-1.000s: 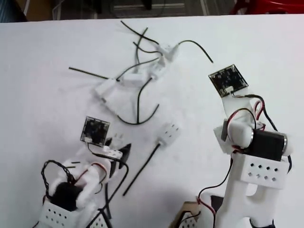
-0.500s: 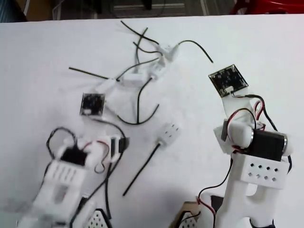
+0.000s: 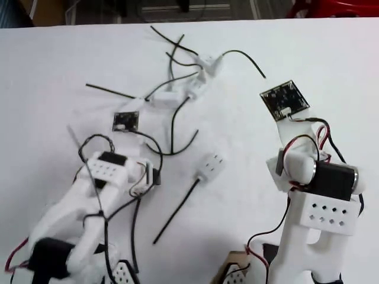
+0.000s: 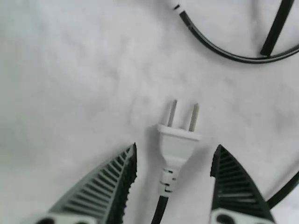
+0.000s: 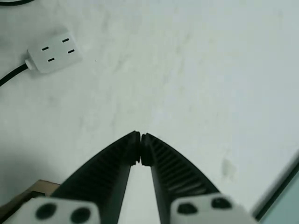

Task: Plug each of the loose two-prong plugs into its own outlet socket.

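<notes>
Step in hand: most likely the pick-up of one loose plug. It has not been grasped, and it sits in no socket.
Left pincer: the left pincer (image 4: 175,150) is open, with one ribbed finger on each side of the plug body and a gap on both sides.
Plug: a white two-prong plug (image 4: 179,140) on a black cord lies flat on the white surface (image 4: 70,70), between the open fingers. Its prongs point away from the wrist.
Right pincer: the right pincer (image 5: 140,136) is closed on nothing, tips together above bare surface.
Socket: a white outlet block with two pairs of slots (image 3: 211,166) lies between the two arms, slots facing up, well apart from the plug. Its own black cord (image 3: 174,207) trails towards the near edge.
Next move: close squarely on the plug body behind the prongs, lift, then turn the prongs towards a slot pair. The light block may slide, so I judge the right arm may have to steady it.
Left wrist view: gives the prong direction and the gap at each finger.
High view: the left arm's square circuit board (image 3: 126,121) covers that spot. This view adds the spacing of arms and block, and a tangle of white connectors and thin black cords (image 3: 177,94) farther back.
Right wrist view: gives the slot faces plainly.
</notes>
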`<state>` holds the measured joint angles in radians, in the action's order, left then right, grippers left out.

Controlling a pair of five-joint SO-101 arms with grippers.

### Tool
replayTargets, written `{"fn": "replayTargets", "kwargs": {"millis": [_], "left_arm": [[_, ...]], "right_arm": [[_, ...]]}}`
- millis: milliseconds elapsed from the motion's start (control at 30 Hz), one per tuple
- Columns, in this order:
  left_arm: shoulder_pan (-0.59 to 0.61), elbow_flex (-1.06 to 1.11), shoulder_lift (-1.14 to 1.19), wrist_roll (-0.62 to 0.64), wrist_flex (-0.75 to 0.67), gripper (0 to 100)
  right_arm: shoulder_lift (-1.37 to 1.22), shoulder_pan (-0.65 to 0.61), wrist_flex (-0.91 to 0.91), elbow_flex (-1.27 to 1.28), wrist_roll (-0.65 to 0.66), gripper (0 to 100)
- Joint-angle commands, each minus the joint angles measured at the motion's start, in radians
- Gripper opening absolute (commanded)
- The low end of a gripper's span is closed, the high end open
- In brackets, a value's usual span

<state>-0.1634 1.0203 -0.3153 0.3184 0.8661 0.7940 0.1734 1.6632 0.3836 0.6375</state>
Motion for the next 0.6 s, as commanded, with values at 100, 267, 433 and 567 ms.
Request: {"fn": "replayTargets", "kwargs": {"millis": [100,267,433,567], "left_arm": [[-0.012,-0.123,0.114,0.008,-0.023,7],[-0.012,-0.184,0.166,0.005,-0.025,3],[-0.021,-0.186,0.189,0.006,-0.025,2],[-0.094,-0.187,0.182,0.003,-0.031,2]], "right_arm": [[-0.004,0.005,-0.015,-0.003,-0.003,2.3],[0.002,0.005,-0.018,0.034,-0.003,2.4],[0.002,0.01,-0.045,0.069,-0.002,2.4],[0.002,0.005,-0.045,0.064,-0.002,2.4]]}}
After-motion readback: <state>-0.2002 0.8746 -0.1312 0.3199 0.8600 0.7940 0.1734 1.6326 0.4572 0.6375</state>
